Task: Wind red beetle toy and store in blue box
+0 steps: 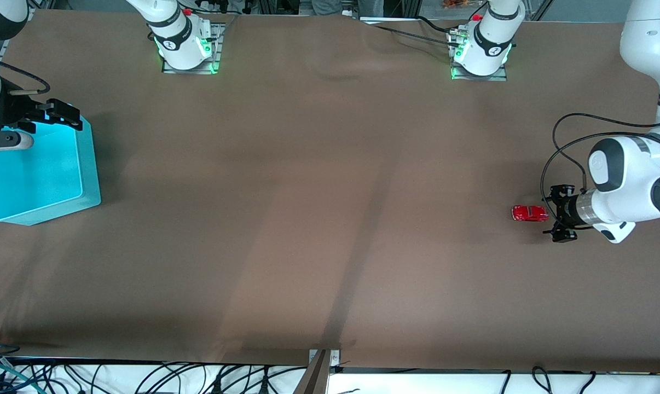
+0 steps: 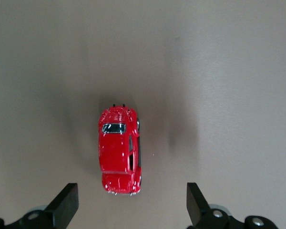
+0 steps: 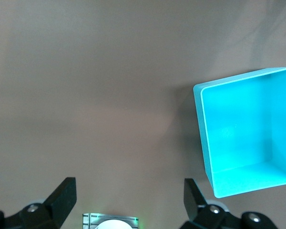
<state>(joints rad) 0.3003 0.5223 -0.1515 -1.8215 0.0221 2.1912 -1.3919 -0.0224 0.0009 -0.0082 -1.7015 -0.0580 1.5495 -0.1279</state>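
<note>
I see the beetle (image 1: pixel 530 213) on the table (image 1: pixel 330 219) at the left arm's end, well apart from the box (image 1: pixel 40 175). Left gripper (image 1: pixel 559 213) sits just beside it, fingers apart, lined up to grasp. Right gripper (image 1: pixel 62 117) waits over the box's edge, fingers apart, probably ready to receive.

No text, label, brand, number or sign can be read anywhere in the three views. The small dark marks on the white collars of the two arm bases (image 1: pixel 183 38) by the table's top edge are too small to make out, and the glossy red toy car (image 2: pixel 118 149) and the cyan plastic bin (image 3: pixel 248 133) carry no visible lettering.
</note>
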